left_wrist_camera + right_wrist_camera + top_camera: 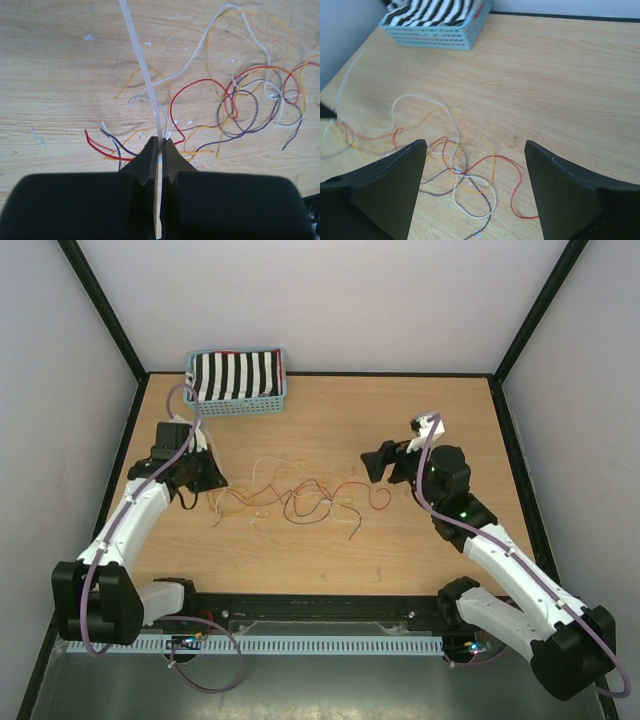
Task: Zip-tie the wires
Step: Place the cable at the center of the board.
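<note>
Red-orange wires [232,102] | just beyond left end effector [161,145] | zip tie [143,75] pinched

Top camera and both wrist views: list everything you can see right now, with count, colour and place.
wires: several; red, orange, yellow, white, dark; loose tangle mid-table between the grippers
zip tie: one; pale translucent; pinched in the left gripper, reaching out above the tangle's left end
basket: one; light blue; far left corner of the table
cloth: one; black-and-white striped; inside the basket
table: one; light wood
left gripper: black; shut on the zip tie
right gripper: black; open, holding nothing, at the tangle's right end
</note>
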`<state>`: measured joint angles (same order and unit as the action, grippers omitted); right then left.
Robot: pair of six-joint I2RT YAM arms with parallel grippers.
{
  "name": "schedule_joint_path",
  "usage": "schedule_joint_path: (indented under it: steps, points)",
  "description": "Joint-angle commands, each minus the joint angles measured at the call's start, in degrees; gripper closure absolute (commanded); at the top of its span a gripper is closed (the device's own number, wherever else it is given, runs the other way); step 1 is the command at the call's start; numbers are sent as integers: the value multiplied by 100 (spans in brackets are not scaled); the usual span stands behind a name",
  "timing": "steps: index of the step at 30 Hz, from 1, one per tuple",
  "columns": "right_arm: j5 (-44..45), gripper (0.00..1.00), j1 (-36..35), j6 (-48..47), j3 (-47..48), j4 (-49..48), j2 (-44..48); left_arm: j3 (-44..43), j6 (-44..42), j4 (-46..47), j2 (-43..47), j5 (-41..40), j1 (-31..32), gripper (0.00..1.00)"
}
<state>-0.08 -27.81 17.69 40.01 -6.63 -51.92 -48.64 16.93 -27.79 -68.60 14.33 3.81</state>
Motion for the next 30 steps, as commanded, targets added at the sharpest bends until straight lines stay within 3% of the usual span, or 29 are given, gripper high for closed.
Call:
schedule_joint_path:
  steps: [1, 3, 6, 11, 20, 30]
  points:
    - [-1548, 9, 8, -410, -603, -1454, 77, -551, -21, -212, 136, 215, -30, 100]
    - [-2356, 4, 1, -392, -1133, -2986, 125, -741, 2, -342, 198, 395, -30, 100]
    - [-2794, 1, -199, -690, -1974, -5047, 134, -978, 19, -533, 355, 583, -28, 100]
    - [-2899, 1, -1087, -2375, -1796, -4988, -260, -1495, -18, -900, 567, 616, -33, 100]
    - [-2738, 1, -1958, -4220, -1985, -5593, -1412, -2306, -181, -1359, 535, 483, -34, 100]
    - [-2135, 1, -2599, -4694, -1319, -5313, -3674, -2227, -160, -1343, 552, 539, -24, 100]
